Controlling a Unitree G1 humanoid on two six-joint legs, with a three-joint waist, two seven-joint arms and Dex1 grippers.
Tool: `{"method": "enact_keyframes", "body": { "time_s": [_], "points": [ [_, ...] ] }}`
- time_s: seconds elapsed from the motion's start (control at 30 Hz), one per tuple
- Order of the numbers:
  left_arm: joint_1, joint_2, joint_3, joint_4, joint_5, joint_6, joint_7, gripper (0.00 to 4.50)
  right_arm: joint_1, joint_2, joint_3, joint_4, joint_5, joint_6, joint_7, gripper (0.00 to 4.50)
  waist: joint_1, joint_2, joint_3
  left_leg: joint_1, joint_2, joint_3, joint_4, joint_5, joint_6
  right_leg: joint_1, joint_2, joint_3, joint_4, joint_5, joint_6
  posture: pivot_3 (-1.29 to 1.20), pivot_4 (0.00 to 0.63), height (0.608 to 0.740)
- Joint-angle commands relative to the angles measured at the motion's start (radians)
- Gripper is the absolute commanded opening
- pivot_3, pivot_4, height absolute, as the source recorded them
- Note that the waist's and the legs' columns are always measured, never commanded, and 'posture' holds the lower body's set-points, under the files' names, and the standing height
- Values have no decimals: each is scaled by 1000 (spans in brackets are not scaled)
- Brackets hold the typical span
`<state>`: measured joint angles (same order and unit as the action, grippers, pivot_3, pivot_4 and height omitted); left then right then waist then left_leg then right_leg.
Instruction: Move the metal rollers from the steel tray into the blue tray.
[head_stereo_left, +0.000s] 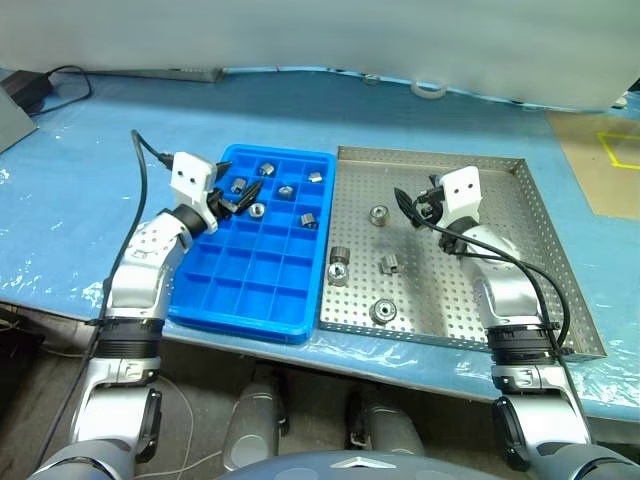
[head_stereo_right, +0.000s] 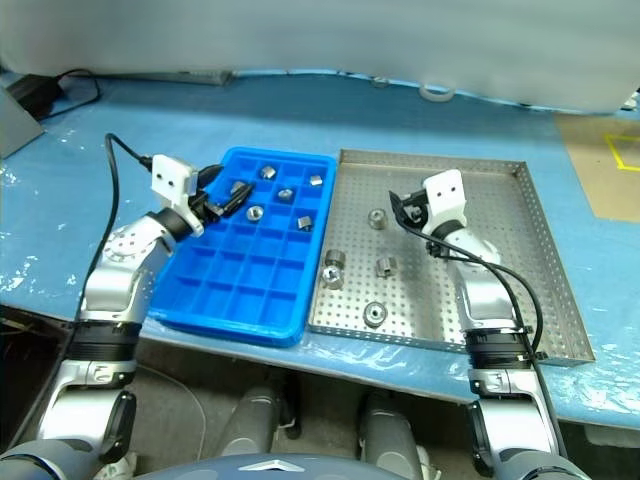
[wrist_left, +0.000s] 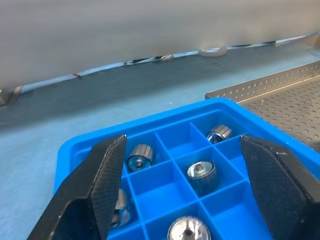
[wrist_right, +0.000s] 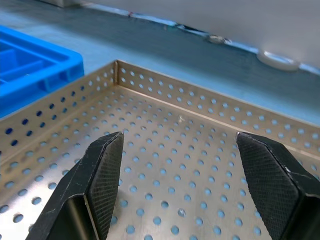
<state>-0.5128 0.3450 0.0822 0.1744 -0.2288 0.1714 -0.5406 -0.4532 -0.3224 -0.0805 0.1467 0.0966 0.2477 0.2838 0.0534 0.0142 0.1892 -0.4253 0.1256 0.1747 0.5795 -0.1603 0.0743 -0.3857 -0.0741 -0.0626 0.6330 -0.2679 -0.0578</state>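
- Left gripper: fingers spread wide and empty, poised over the far-left compartments of the blue tray. Judged to be hovering over the drop zone rather than gripping – no roller sits between the pads.
- Right gripper: fingers likewise wide apart, nothing held, hanging above bare perforated floor near the far part of the steel tray. The nearest roller lies just beside it, toward the blue tray, so a pick there seems the likely next step.
- Metal rollers: five remain loose on the steel tray, all in its half nearer the blue tray – one toward the far side, three near the middle, one close to the near rim. Two of them lie close together.
- About six rollers already sit in the blue tray, one per cell, all in the far rows; the near rows are unfilled. Task judged somewhat past halfway.
- The two trays stand side by side, long edges touching or nearly so, which keeps the transfer short.
- Surface: a pale blue sheet covers the table. A roll of tape lies near the far edge, and a dark cable at the far-left corner.
- Beyond the table: a plain light wall or screen.
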Motion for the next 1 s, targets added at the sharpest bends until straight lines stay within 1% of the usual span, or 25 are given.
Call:
{"method": "enact_keyframes", "body": {
  "time_s": [0.03,0.1,0.17,0.27,0.33,0.43,0.53,0.73,0.8,0.87,0.93,1.0],
  "points": [
    [-49,-69,-20,83,12,-58,31,3812,-23,59,-34,-27,-5,-13,-107,3737,-15,0,0,0,0,0,0,0,0,0,0,0,0,0,0,-176,150,740],
    [-51,-123,-46,87,8,-76,22,3812,-11,77,-5,-67,-21,-12,-114,3737,-24,0,0,-2,0,0,0,0,0,-2,0,0,0,0,0,-195,150,740],
    [-54,-153,-57,100,14,-89,23,3812,8,72,10,-87,-37,-16,-113,3737,-33,0,0,-4,0,0,0,1,4,-3,0,0,0,0,0,-206,150,740],
    [-70,-170,-54,132,17,-105,32,3812,44,60,-29,-130,-40,9,-149,3737,-42,0,0,-4,0,0,0,1,4,-3,0,0,0,0,0,-234,150,740],
    [-64,-166,-54,100,4,-90,21,3812,66,47,-45,-175,-29,39,-145,3737,-44,0,0,-4,1,0,0,1,4,-3,0,0,0,0,0,-243,150,740],
    [-42,-143,-54,26,-34,-39,-23,3812,101,10,-42,-251,0,85,-84,3737,-49,0,0,-4,1,0,0,1,4,-3,0,0,0,0,0,-259,150,740],
    [-7,-84,-75,-57,-77,24,-123,3812,126,-46,-49,-340,74,156,23,3737,-64,0,0,-3,1,0,0,1,4,-3,0,0,0,0,0,-265,150,740],
    [9,20,-111,-156,-171,137,-321,3812,165,-174,-59,-451,237,286,238,3737,-65,0,0,1,1,0,0,1,4,1,0,0,-1,0,0,-258,150,740],
    [-5,46,-127,-140,-173,148,-372,3812,153,-218,-50,-449,272,304,312,3737,-65,0,0,3,1,0,0,1,4,3,0,0,-1,0,0,-253,150,740],
    [-27,52,-147,-88,-134,101,-394,3812,111,-241,-29,-402,271,290,356,3737,-65,0,0,4,1,0,0,0,3,5,0,0,-2,0,0,-242,150,740],
    [-66,30,-151,-18,-92,46,-364,3812,45,-230,-6,-321,252,258,366,3737,-65,0,0,6,1,0,0,-1,1,7,0,0,-3,0,0,-231,150,740],
    [-94,8,-146,11,-88,28,-353,3812,-23,-206,35,-226,216,212,376,3737,-66,-1,0,7,1,0,1,-1,1,8,0,0,-3,2,1,-218,150,740]
  ]
}}
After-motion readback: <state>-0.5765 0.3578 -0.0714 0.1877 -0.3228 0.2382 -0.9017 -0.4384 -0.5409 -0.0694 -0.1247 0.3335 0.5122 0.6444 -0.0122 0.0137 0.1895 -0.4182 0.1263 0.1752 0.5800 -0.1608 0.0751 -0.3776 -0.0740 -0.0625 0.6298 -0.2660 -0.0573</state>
